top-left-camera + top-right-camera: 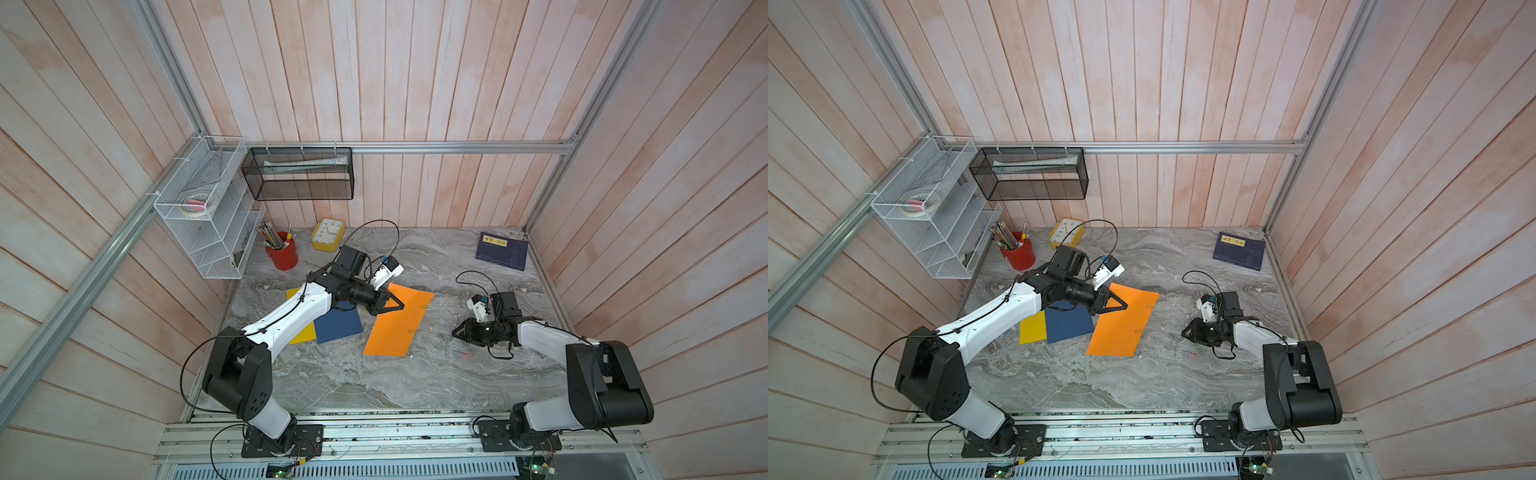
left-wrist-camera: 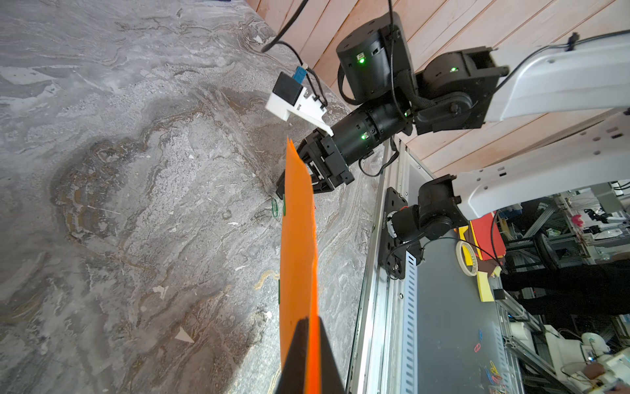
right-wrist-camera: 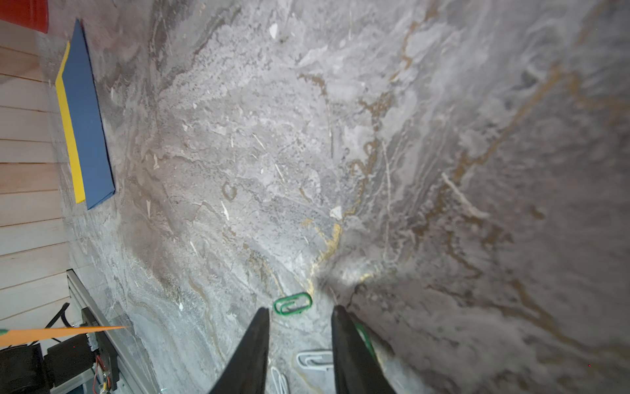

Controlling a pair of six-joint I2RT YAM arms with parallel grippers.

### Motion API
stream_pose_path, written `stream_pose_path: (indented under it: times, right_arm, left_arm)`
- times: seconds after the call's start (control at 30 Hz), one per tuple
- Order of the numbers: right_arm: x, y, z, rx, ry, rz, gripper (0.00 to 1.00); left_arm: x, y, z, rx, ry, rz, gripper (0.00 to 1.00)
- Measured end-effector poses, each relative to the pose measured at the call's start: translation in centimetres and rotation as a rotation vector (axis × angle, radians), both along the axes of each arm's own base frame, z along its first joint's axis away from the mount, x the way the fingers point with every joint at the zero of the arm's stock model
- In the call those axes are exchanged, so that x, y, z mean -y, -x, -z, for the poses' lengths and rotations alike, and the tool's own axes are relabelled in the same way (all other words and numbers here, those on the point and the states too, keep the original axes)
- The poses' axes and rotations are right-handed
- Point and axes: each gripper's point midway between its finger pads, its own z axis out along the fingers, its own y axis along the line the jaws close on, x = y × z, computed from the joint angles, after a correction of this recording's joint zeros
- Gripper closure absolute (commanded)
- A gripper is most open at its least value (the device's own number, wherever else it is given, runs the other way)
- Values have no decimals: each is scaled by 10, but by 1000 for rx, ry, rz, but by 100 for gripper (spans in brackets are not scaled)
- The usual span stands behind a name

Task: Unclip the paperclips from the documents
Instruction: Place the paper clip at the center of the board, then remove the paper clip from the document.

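The left gripper [image 1: 400, 307] is clamped shut on a far corner of the orange sheet [image 1: 395, 328]. In the left wrist view its two dark fingers [image 2: 329, 361] pinch the paper between them, and the sheet runs away from them nearly edge-on. The rest of the orange sheet is held up in the air above the middle of the marble-patterned counter [image 1: 332, 378].

Two paperclips [image 1: 424, 306] are clipped to the long edge of the sheet that faces the right arm, one near the far end and one [image 1: 412, 331] further down. In the left wrist view both look green.

Beside the orange sheet, the blue sheet [image 1: 338, 326] lies on top of the yellow sheet [image 1: 301, 334], with the left arm passing above both.

The right gripper [image 3: 300, 308] is low over the counter, well apart from the sheets. Its jaws stand a narrow way apart and hold nothing. A loose green paperclip [image 3: 293, 303] lies on the counter just beyond its fingertips. Silvery paperclips [image 3: 313, 360] lie on the counter between the fingers, and another green one [image 3: 364, 336] is partly hidden by one finger. A reddish clip [image 1: 466, 356] lies close by.

At the back right lies a navy booklet [image 1: 501, 250] with a yellow label [image 1: 495, 242]; its dark print is too small to read. A yellow clock [image 1: 328, 235] and a red cup [image 1: 283, 253] of pencils stand at the back left, and the clock's numerals cannot be read either.
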Motion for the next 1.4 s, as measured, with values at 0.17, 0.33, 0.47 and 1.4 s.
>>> stream_pose_path:
  times: [0.17,0.33,0.47,1.4]
  right_arm:
    - [-16,-9,-47,180,-88,-74,54]
    - [-48,-10,-114,434,-236,-212,38]
    - [-71,-3,-147,567,-335,-319,32]
    - [-120,33,-189,674,-694,-607,100]
  left_arm:
    - [0,-2,-5,-1,26,3,100]
    - [4,-2,-14,-2,71,19,100]
    - [9,-1,-27,5,122,40,100]
    - [16,-4,-69,45,247,79,98]
